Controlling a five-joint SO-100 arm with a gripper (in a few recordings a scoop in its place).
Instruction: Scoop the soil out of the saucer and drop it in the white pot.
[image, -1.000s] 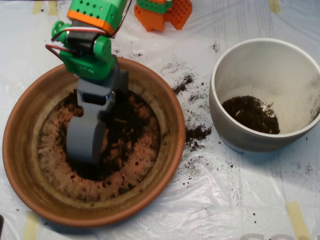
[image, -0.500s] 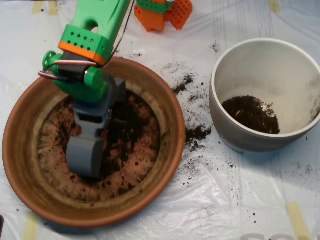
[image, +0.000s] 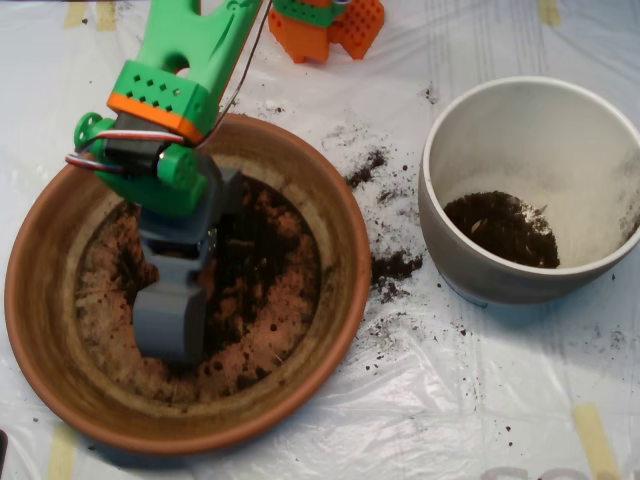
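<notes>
My green arm (image: 175, 90) hides the upper left of the saucer (image: 330, 215), and from above I cannot tell whether my end effector (image: 168, 320), a smooth grey gripper, is parted or carries anything. It sits low over the left of the saucer's floor. The soil (image: 255, 265) lies crumbly and dark across the stained terracotta bottom; another clump rests inside the white pot (image: 470, 110) to the right. Loose specks dot the crinkled plastic sheet (image: 420, 400) on the table between them.
</notes>
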